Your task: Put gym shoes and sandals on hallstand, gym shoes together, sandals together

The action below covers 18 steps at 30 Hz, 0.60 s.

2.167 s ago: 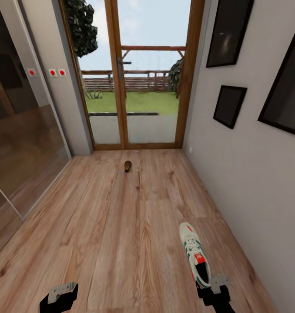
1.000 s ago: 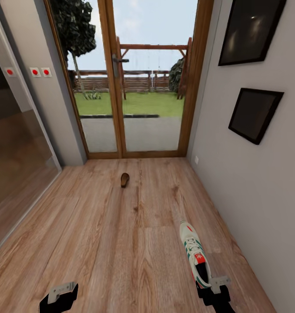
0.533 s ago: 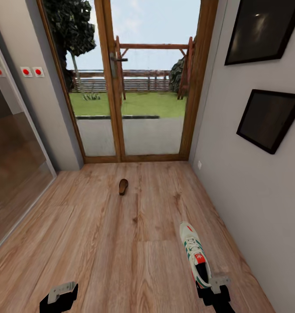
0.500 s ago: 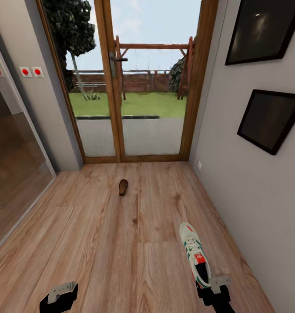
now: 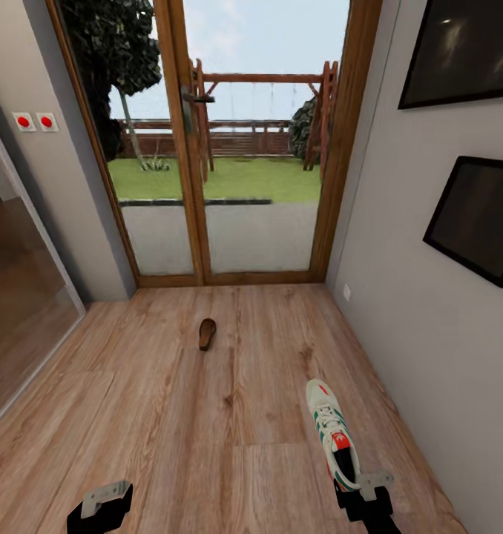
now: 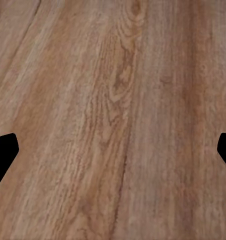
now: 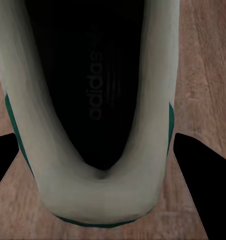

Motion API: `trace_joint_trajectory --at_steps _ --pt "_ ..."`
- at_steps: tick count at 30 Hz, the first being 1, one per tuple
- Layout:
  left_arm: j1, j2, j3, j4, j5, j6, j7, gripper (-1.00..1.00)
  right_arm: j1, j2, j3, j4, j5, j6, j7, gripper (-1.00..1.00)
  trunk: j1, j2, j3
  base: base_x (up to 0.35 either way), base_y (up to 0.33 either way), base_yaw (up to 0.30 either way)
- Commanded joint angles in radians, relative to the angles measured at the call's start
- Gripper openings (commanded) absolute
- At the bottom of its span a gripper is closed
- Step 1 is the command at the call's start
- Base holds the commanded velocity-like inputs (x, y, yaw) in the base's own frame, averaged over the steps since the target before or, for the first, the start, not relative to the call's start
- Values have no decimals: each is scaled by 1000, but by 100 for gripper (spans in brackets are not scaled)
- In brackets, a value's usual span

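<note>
L gripper (image 5: 101, 504): nearest item, low at our left in head view. We see it hanging over bare plank; wrist view has the finger tips wide apart at the frame edges w/ nothing btwn. Jaws open, empty.
R gripper (image 5: 364, 498): low at our right, at heel end of gym shoe (image 5: 331, 439). Wrist view puts both finger tips either side of the heel (image 7: 93, 200), pressed close to its walls. We judge jaws closed on the shoe, holding it by the heel collar.
Gym shoe, position: toe points away from us toward the door, sole down, riding w/ the R arm near the R wall. Whether sole touches floor: we can't tell.
Gym shoe, handling (est.): light, soft upper, stiffer heel cup and sole. Heel grip leaves the toe as a long lever, so it may droop or swing. We'd keep moves slow.
Corridor floor (image 5: 170, 415): wood-grain plank, bare btwn us and the next item.
Sandal (image 5: 206, 334): mid-floor, well ahead, left of the shoe line, lying flat, long axis roughly toward the door. Small in view; straps not readable.
Sandal, handling (est.): light, thin, flexible; best taken across a side edge or strap.
Glass door (image 5: 244, 148): far end, wood frame, garden behind.
Wall frames (image 5: 474, 215): dark, on R wall.
</note>
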State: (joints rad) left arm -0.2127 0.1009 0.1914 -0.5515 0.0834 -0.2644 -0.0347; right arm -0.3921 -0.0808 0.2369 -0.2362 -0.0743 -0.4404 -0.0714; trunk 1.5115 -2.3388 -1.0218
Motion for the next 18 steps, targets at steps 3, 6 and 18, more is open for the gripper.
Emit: trace_joint_trajectory --at_steps 3,6,18 --pt "0 0 0 1 9 -3 -4 100 -1 -1 9 0 -8 -2 -5 -100 0 0 -1 338 0 0" --pt "0 0 0 1 9 -3 -4 100 -1 -1 9 0 -7 -2 -5 -100 0 0 -1 338 0 0" --pt "0 0 0 1 9 -3 -4 100 -1 0 9 0 -7 -1 -4 -100 0 0 -1 338 0 0"
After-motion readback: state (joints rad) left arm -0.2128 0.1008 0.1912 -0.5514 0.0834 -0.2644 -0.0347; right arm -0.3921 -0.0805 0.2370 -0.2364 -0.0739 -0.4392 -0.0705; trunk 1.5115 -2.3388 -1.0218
